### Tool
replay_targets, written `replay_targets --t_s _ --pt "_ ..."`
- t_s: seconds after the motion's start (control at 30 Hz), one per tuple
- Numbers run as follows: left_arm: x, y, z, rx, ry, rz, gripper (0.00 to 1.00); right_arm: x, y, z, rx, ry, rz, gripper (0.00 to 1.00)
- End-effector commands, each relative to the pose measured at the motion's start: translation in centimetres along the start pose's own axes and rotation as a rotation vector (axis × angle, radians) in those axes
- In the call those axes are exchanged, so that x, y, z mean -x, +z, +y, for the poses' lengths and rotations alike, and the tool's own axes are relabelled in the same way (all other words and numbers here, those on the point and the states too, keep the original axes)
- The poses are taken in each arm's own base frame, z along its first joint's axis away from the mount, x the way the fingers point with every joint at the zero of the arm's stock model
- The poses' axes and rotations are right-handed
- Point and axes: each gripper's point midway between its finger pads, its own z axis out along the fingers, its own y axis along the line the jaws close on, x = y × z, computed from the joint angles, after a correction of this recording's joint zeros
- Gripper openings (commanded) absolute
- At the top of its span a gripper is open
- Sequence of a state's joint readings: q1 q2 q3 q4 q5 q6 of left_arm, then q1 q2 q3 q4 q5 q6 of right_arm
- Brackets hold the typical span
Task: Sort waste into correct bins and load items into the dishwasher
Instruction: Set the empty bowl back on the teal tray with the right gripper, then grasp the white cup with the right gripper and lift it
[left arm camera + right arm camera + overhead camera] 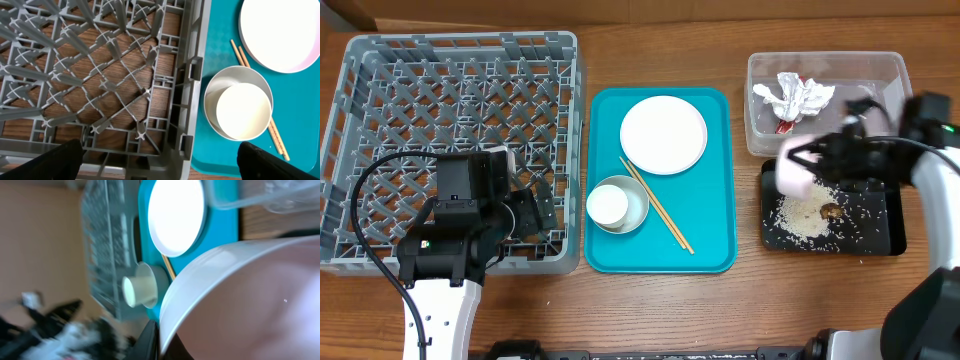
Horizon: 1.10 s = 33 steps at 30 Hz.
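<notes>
Robotics lab: cabled left arm (445,265), wooden table (750,310), dish rack (460,90), teal tray (710,230)

From my remote seat I see grey lattice rack (380,60) on brown woodgrain table (750,310). On teal tray (710,220): white plate (663,134), white cup (608,205), grey bowl (638,206), tan chopsticks (664,216). In clear tub (865,90): white napkin (795,97), red packet (786,125). I note black tray (885,215) speckled with white rice (800,218), brown scrap (830,211); pink bowl (792,178), white inside.

A brown wooden table (760,310) with visible grain spans the view under soft, even light.
</notes>
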State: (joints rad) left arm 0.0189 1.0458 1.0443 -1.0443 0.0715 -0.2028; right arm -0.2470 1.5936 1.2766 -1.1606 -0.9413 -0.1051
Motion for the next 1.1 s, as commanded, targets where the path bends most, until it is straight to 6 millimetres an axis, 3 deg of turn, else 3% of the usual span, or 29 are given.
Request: replay_targets --t_s 0.0,0.13,0.17,0.23,0.43,0.6,0.8,0.97,1.07 --pt "0.5 -0.5 -0.4 -0.01 0.004 -0.018 1.0 -1.5 2.9 -0.1 -0.194 -0.172 0.099 0.04" --pt "0.5 -0.5 -0.4 -0.01 0.004 -0.018 1.0 -3.4 6.7 0.0 -0.395 -0.351 0.194 0.04" --pt "0.5 -0.5 -0.4 -0.011 0.004 -0.018 1.0 -4.0 8.5 0.0 -0.508 -0.403 0.199 0.04" --pt "0.5 -0.5 -0.4 -0.01 0.004 -0.017 1.0 -4.8 10.2 0.7 -0.543 -0.469 0.206 0.04" --pt "0.6 -0.5 -0.4 -0.011 0.004 -0.018 1.0 -6.6 13.8 1.7 -0.533 -0.518 0.224 0.04" --pt "0.5 -0.5 -0.4 -0.012 0.004 -0.017 1.0 -8.3 17.1 0.6 -0.528 -0.519 0.276 0.04" --pt "0.5 -0.5 -0.4 -0.012 0.004 -0.017 1.0 -9.7 19.3 -0.7 -0.541 -0.519 0.344 0.06" --pt "0.5 -0.5 -0.4 -0.012 0.004 -0.017 1.0 -10.1 19.7 -0.9 -0.533 -0.485 0.358 0.24" --pt "0.6 -0.5 -0.4 -0.011 0.004 -0.018 1.0 -10.0 19.2 0.0 -0.528 -0.476 0.371 0.41"
